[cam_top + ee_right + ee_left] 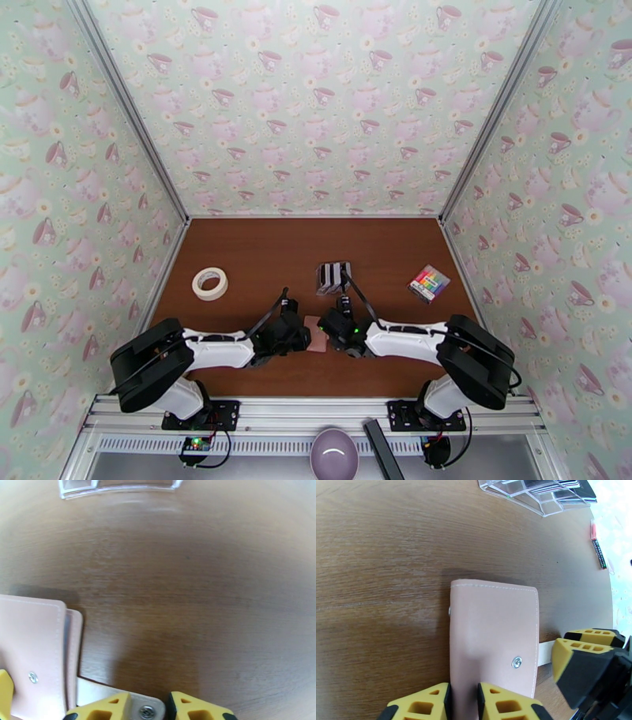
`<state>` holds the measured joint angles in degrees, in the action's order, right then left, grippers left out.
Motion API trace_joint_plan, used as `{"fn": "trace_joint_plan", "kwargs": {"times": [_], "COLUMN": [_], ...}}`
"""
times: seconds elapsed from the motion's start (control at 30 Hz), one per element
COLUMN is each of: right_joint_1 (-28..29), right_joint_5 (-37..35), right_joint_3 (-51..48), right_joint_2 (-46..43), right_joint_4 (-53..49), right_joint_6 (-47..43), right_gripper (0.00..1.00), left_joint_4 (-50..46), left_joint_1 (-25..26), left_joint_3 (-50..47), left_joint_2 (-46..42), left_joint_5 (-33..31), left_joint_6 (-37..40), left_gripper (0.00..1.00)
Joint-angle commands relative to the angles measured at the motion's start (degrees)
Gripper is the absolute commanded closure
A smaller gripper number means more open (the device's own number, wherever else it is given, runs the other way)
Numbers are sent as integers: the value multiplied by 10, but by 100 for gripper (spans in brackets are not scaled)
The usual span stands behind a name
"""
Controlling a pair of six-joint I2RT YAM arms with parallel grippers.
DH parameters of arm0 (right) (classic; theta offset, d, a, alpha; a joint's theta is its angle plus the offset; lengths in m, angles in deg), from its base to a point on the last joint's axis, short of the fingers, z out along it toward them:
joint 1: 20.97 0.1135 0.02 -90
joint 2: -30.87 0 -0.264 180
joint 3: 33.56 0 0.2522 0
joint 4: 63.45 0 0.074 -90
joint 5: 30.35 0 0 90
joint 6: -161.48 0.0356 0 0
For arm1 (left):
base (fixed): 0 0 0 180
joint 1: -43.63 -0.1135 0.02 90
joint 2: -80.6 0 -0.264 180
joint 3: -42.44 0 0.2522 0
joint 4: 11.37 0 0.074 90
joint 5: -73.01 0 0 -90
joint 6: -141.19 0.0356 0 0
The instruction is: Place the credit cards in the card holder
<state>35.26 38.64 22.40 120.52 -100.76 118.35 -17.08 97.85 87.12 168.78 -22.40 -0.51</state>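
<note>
Opening the card holder (493, 638): the step in hand, by my judgement.

- Left gripper (463, 701): closed on the holder's left edge, pink cover pinched between my fingers.
- Right gripper (148, 707): fingers either side of the snap tab (98, 689), which lies unsnapped (whether clamped, I cannot tell).
- Holder: flat on the table (375, 578), cover closed, between both grippers.
- Credit cards (333, 275): in the clear rack (529, 497), farther back, apart from the holder.
- Next: fold the cover open to show the pockets, with one gripper steadying it.
</note>
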Motion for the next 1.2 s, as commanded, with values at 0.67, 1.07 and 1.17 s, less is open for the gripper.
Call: {"fn": "trace_joint_plan", "kwargs": {"times": [0.67,1.07,1.17], "right_joint_1": [-6,-16,-25], "right_joint_5": [17,178,194], "right_joint_3": [168,135,124], "right_joint_2": [-52,-8,18], "right_joint_4": [-84,24,46], "right_joint_6": [-117,-63,-55], "right_gripper": [39,55,60], "left_joint_4": [-64,-89,-91], "left_joint_1": [-31,-60,-67], "left_joint_3": [16,31,28], "left_joint_2": [48,39,37], "left_joint_5": [-21,-50,-50], "left_joint_6": [-42,-46,-37], "left_gripper": [75,75,75]}}
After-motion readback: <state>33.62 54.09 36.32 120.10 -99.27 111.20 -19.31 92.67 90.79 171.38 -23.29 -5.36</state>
